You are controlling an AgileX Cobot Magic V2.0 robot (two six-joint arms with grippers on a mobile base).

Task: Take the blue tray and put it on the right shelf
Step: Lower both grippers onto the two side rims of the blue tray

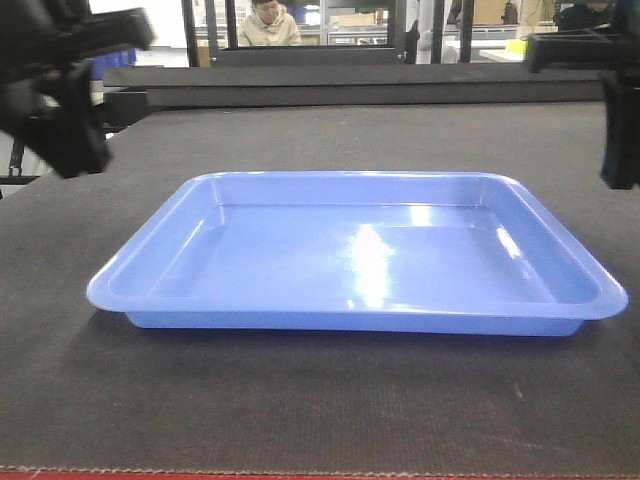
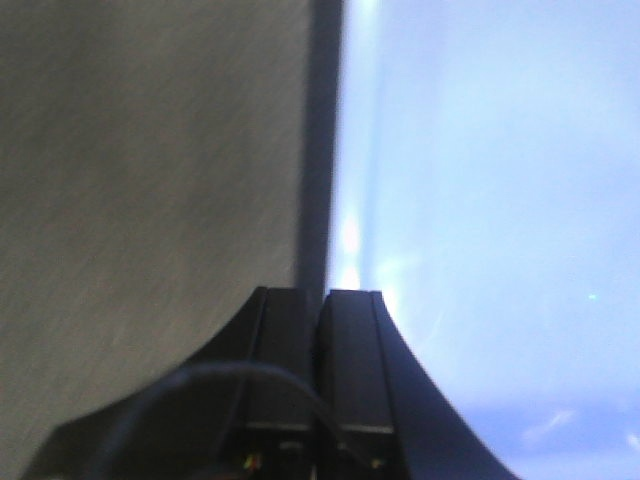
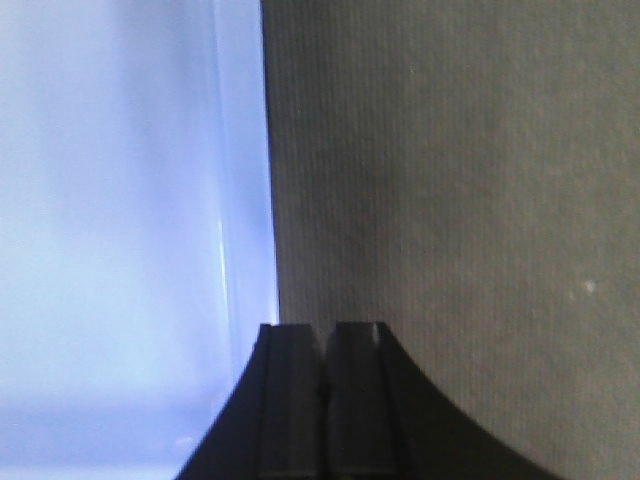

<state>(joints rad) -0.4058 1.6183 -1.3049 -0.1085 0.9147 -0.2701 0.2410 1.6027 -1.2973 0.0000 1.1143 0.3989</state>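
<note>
Blue tray (image 1: 360,262), one, sits on the desk (image 1: 300,400); two tools, left tool (image 2: 322,298) and right tool (image 3: 322,328), closed on nothing.

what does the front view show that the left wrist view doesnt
Only the front view: the whole tray, empty, and a person seated in the background. Only the left wrist view: the left gripper close up, jaws shut, lined up with the tray's left edge. Both: the tray and the dark mat under it.
</note>
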